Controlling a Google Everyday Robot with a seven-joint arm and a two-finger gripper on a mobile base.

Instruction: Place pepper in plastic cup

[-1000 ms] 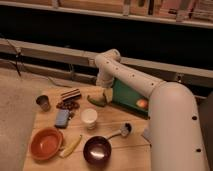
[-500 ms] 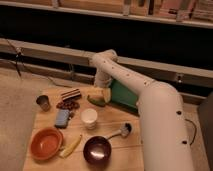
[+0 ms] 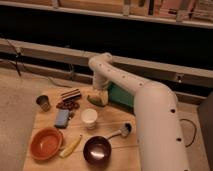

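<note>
Pepper [image 3: 95, 100] lies at the far edge of the table [image 3: 113, 119], at about 12 o'clock from the plastic cup [image 3: 89, 118] and near it but not touching. The gripper [image 3: 98, 94] is down directly over the pepper. Whether it has closed on the pepper cannot be told from this view.

Change: over the last second the gripper has come down and shifted slightly toward the pepper. The large forearm section has also swung slightly toward 9 o'clock. The pepper has not been lifted and the cup stands where it was. Judgement: the pick is under way and the transfer has not begun.

Clearances:
- A green box [image 3: 121, 96] sits just beside the pepper at 3 o'clock. Sideways drift in that direction risks a knock.
- A brown bar [image 3: 70, 93] and a dark cluster [image 3: 67, 105] lie at 9 o'clock from the pepper, apart from it.
- The path from pepper to cup runs toward 6 o'clock over bare table, with nothing standing between.
- Around the cup: a blue block [image 3: 62, 118] at 9 o'clock, a spoon [image 3: 121, 132] at 4 o'clock and a dark bowl [image 3: 97, 150] at 6 o'clock. All stand apart from the rim.
- The table's far edge lies just behind the pepper, so a push toward 12 o'clock could send it off.
</note>
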